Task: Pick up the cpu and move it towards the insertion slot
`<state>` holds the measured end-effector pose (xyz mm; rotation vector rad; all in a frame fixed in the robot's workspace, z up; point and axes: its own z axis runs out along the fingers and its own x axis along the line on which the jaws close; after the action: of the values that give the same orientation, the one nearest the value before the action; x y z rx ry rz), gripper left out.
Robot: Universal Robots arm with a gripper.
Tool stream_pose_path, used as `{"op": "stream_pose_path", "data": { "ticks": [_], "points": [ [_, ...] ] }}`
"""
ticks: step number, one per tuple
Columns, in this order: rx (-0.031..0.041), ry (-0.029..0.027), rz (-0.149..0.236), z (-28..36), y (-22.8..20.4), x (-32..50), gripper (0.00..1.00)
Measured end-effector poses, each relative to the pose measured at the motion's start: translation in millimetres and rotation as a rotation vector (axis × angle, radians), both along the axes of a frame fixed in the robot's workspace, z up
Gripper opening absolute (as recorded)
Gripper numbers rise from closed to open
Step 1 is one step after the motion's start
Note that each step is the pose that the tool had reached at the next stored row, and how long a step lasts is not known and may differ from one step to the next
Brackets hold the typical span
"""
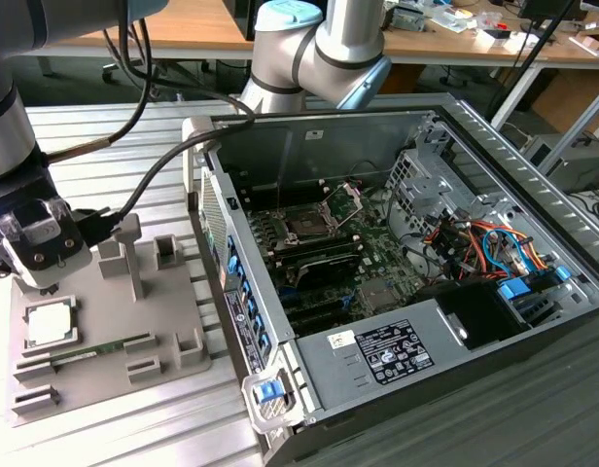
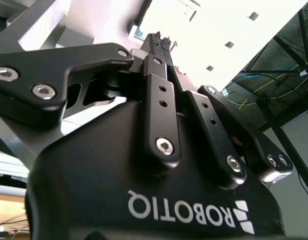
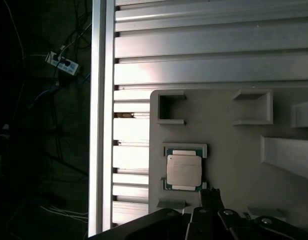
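Bright overhead glare in the second wrist view.

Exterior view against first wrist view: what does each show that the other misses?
Exterior view's extras: the open computer case with its socket, a green memory stick and desks behind. First wrist view's extras: cables in the dark beside the table. Both: the chip lying in the grey tray, with the gripper close to it.

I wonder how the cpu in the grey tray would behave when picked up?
The cpu looks like a thin rigid plate, so it should stay stiff and probably light. Its smooth metal top may be slippery. Lying flat in the tray pocket, it seems unlikely to roll or tip.
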<state>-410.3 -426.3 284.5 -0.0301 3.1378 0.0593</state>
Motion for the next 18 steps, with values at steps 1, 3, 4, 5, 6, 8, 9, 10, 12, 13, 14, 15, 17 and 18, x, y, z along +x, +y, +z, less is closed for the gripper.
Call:
{"op": "stream_pose_path", "data": {
  "ticks": [1,3,4,5,6,8,9,10,12,13,14,15,17,18],
  "points": [
    [0.0000,0.0000,0.000,-0.4,-0.2,-0.1,0.11],
    [-0.0001,0.0001,0.000,-2.0,-0.7,-0.3,0.11],
    [0.0000,0.0000,0.000,-2.4,-0.8,-0.3,0.11],
    [0.0000,0.0000,0.000,-2.8,-0.9,-0.3,0.11],
    [-0.0001,0.0000,0.000,-3.3,-1.0,-0.3,0.11],
    [0.0000,0.0000,0.000,-4.0,-1.1,-0.3,0.11],
    [-0.0001,0.0001,0.000,-4.4,-1.2,-0.3,0.11],
    [-0.0001,0.0000,0.000,-4.7,-1.3,-0.3,0.11],
    [0.0000,0.0000,0.000,-5.5,-1.4,-0.3,0.11],
    [0.0000,0.0000,0.000,-5.8,-1.6,-0.3,0.11],
    [0.0000,0.0000,0.000,-6.4,-1.7,-0.3,0.11],
    [0.0000,-0.0001,0.000,-6.8,-1.8,-0.3,0.11],
    [0.0000,0.0000,0.000,-7.6,-2.0,-0.4,0.11],
    [0.0000,0.0000,0.000,-8.2,-2.2,-0.4,0.11]
  ]
}}
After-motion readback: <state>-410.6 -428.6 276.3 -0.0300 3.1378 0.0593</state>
